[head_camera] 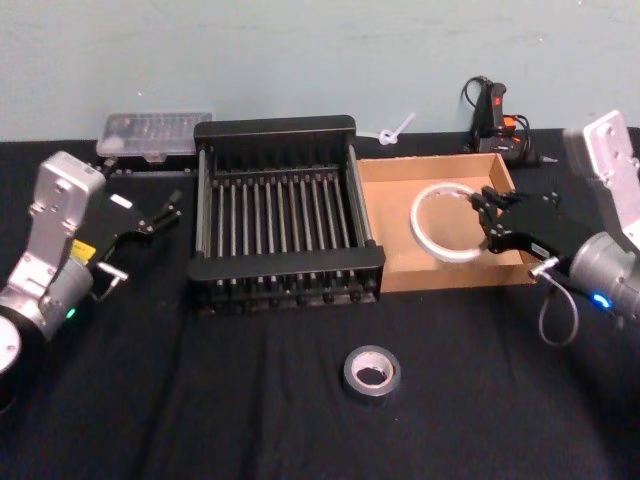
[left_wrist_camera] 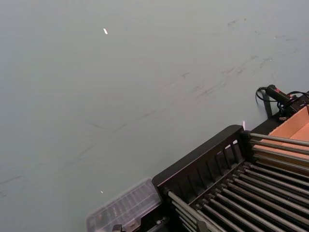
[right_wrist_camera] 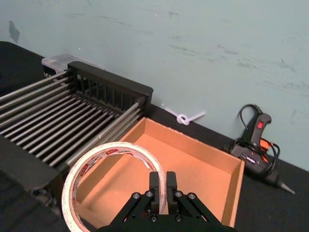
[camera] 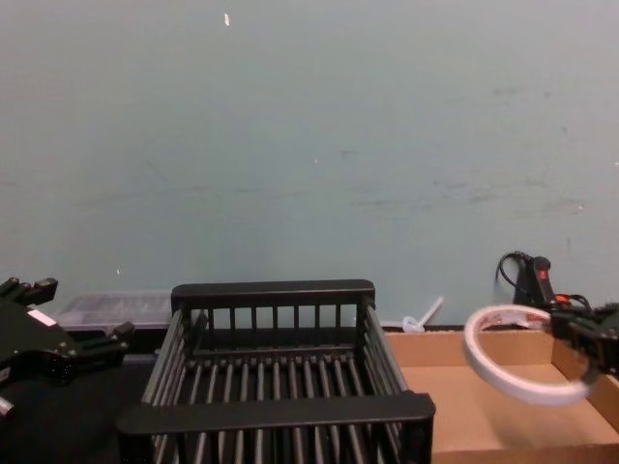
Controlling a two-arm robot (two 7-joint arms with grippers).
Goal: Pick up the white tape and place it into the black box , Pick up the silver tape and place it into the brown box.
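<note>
My right gripper is shut on the rim of the white tape, a flat white ring with reddish print. The ring hangs tilted above the brown box. In the right wrist view the fingertips pinch the tape over the box floor. The chest view shows the roll held clear of the cardboard. To the left of the brown box stands the black box, a slatted crate with nothing in it. The silver tape lies flat on the cloth in front of the crate. My left gripper rests open at the far left.
A clear plastic case lies behind the crate's left corner. A black and orange glue gun and a white tie lie behind the cardboard box. A black cloth covers the table, with free room around the silver roll.
</note>
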